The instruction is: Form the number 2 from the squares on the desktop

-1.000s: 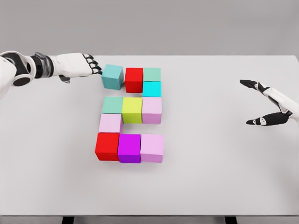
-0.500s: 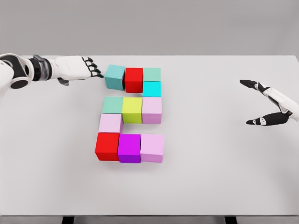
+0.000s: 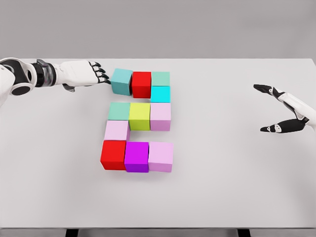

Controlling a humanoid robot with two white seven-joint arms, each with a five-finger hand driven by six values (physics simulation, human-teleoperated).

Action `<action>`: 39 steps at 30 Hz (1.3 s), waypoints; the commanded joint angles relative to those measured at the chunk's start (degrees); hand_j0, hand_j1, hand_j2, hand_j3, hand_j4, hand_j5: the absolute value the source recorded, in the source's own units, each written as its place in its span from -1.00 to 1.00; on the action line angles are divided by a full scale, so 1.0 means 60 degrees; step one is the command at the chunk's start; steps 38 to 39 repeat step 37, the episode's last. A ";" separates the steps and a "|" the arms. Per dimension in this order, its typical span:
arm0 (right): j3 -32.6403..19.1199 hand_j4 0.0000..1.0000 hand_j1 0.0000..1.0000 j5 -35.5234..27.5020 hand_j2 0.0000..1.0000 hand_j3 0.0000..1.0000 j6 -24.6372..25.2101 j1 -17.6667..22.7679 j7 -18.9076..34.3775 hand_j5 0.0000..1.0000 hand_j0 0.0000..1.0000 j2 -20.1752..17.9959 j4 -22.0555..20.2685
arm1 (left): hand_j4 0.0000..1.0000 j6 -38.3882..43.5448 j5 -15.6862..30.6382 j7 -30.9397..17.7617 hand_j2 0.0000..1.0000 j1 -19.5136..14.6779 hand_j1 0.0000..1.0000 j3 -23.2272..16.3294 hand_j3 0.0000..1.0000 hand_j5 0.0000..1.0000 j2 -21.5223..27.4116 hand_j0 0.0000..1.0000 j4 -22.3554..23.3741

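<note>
— Where are the cubes sitting?

— Middle-left of the white table [image 3: 237, 187], grouped in the form of a 2. The top row has a teal cube [image 3: 121, 81], a red cube [image 3: 141, 84] and a pale green cube [image 3: 160, 78]; a cyan cube [image 3: 160, 94] sits just below the pale green one. The teal one is turned a little askew against the red.

— And lower down?

— The middle row runs green cube [image 3: 119, 110], yellow-green cube [image 3: 139, 116], pink cube [image 3: 160, 116]. A light pink cube [image 3: 117, 130] hangs under its left end, and the bottom row is a second red cube [image 3: 113, 154], a magenta cube [image 3: 137, 156] and a lilac cube [image 3: 161, 156].

— The hands?

— The left hand [image 3: 81, 72] reaches across, its dark fingertips [image 3: 102, 76] loosely extended right at the teal cube's left face; touching, I think, though the gap is too fine to be sure. It grips nothing. The right hand [image 3: 286, 111] hovers well off to the right, thumb and fingers spread wide, empty.
</note>
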 commanded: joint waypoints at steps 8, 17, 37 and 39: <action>-0.0002 1.00 1.00 -0.0080 1.00 1.00 0.0021 0.0000 -0.0003 1.00 1.00 -0.0012 -0.0008 | 1.00 0.0003 0.0035 0.0004 1.00 0.0029 1.00 0.0025 1.00 1.00 0.0003 1.00 -0.0035; -0.0002 1.00 1.00 -0.0080 1.00 1.00 0.0021 0.0000 -0.0003 1.00 1.00 -0.0012 -0.0008 | 1.00 0.0003 0.0064 0.0004 1.00 0.0015 1.00 0.0055 1.00 1.00 0.0178 1.00 0.0082; -0.0002 1.00 1.00 -0.0080 1.00 1.00 0.0021 0.0000 -0.0003 1.00 1.00 -0.0012 0.0007 | 1.00 0.0003 0.1470 0.0048 1.00 0.0234 1.00 0.0816 1.00 1.00 0.2376 1.00 0.0096; -0.0002 1.00 1.00 -0.0080 1.00 1.00 0.0021 0.0000 -0.0003 1.00 1.00 -0.0012 0.0007 | 1.00 0.0003 0.1470 0.0048 1.00 0.0234 1.00 0.0816 1.00 1.00 0.2376 1.00 0.0096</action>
